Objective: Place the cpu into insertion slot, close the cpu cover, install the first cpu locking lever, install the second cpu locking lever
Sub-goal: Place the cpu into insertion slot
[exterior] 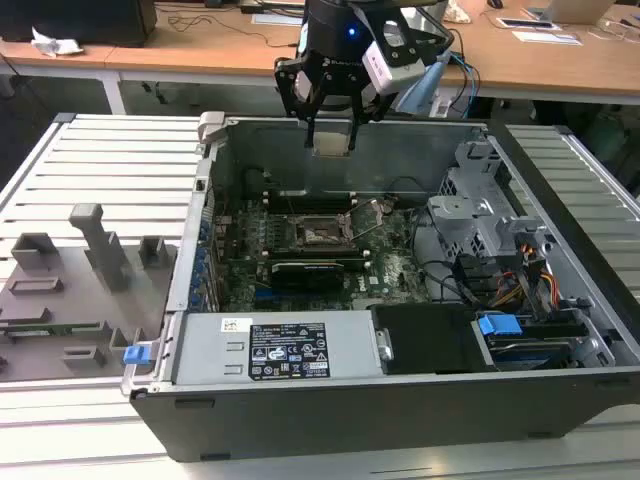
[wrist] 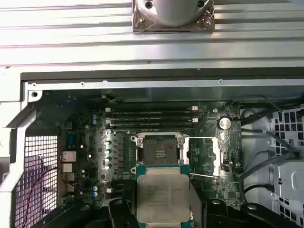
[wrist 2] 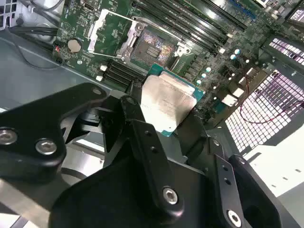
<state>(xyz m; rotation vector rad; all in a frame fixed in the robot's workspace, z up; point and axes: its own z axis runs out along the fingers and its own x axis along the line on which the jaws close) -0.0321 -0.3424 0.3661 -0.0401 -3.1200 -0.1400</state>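
Hovering in the exterior view over the open computer case (exterior: 400, 410) on a slatted metal counter (exterior: 110, 150), wooden desks (exterior: 200, 52) behind, the tool (exterior: 332, 130) pinches the cpu (exterior: 331, 142) by its edges, well above the insertion slot (exterior: 322, 233). The second wrist view shows the cpu cover (wrist 2: 111, 29) swung open. Judging by the first wrist view, placing is in hand and calls for a level, squared descent.

Downward claw (exterior: 332, 138) aloft, tightly clamped.

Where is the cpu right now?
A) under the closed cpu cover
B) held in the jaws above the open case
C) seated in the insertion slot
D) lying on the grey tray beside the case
B: the cpu is clamped in the jaws of the gripper, up over the insertion slot, which lies bare with the cpu cover swung open.
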